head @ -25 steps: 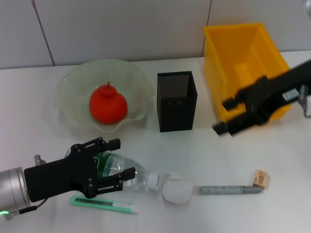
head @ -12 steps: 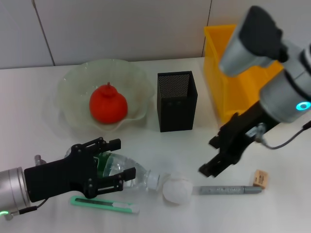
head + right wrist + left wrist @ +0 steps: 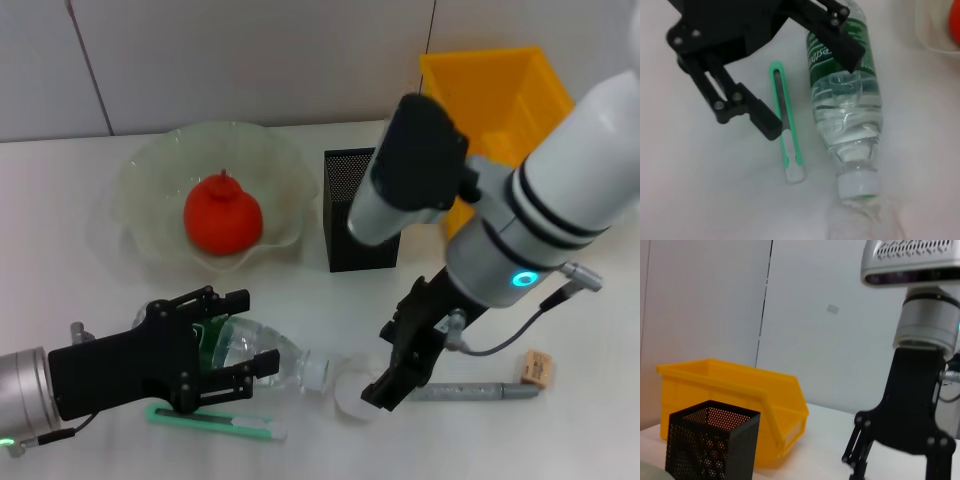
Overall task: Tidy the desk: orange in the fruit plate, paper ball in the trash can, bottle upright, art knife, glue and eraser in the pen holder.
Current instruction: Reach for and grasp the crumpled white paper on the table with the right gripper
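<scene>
White desk [image 3: 90, 300], bottle [image 3: 262, 358] below left pincer [image 3: 238, 335] fingers

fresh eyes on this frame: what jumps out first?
The right gripper, fingers open, hangs low over the white paper ball at the front of the desk. Beside it the left gripper hovers above the water bottle lying on its side, fingers open. Behind, the orange already sits in the fruit plate, by the black pen holder and yellow bin.

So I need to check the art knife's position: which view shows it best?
The right wrist view: the whole green art knife lies beside the bottle. The head view partly hides it under the left tool; the left wrist view misses it.
</scene>
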Available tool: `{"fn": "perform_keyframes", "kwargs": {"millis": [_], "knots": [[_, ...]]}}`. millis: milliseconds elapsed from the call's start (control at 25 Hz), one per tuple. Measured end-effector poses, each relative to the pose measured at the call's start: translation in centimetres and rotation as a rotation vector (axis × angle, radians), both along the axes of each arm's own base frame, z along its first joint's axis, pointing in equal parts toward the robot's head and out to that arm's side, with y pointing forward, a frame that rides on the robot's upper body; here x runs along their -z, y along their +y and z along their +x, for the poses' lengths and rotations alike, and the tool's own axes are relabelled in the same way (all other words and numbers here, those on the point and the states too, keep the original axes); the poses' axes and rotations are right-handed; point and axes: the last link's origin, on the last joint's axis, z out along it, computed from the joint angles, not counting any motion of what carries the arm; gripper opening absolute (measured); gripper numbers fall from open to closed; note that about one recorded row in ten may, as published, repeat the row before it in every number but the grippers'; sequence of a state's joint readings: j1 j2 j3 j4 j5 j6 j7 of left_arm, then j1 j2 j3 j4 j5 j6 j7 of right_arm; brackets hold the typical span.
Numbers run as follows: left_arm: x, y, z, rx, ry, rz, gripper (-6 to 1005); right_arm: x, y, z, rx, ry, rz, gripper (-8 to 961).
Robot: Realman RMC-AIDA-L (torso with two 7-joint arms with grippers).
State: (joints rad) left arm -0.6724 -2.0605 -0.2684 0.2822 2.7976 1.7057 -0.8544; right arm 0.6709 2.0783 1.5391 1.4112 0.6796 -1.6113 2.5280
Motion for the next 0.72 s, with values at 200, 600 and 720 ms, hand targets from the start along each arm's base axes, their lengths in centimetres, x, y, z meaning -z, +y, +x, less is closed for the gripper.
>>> {"fn": "perform_keyframes", "kwargs": {"millis": [200, 600, 720], "knots": [[0.0, -0.1, 0.0, 0.001, -0.002, -0.002, 818, 1.4, 0.3, 0.3, -0.013, -0.016, 0.004, 780], [-0.1, -0.1, 0.0, 0.002, -0.002, -0.003, 817, 3.0, 0.8, 0.8, -0.009, -0.033, 0.012, 780], [-0.1, -0.1, 0.0, 0.002, -0.003, -0.002, 817, 3.5, 0.6, 0.9, -0.020, -0.043, 0.002, 781]]}}
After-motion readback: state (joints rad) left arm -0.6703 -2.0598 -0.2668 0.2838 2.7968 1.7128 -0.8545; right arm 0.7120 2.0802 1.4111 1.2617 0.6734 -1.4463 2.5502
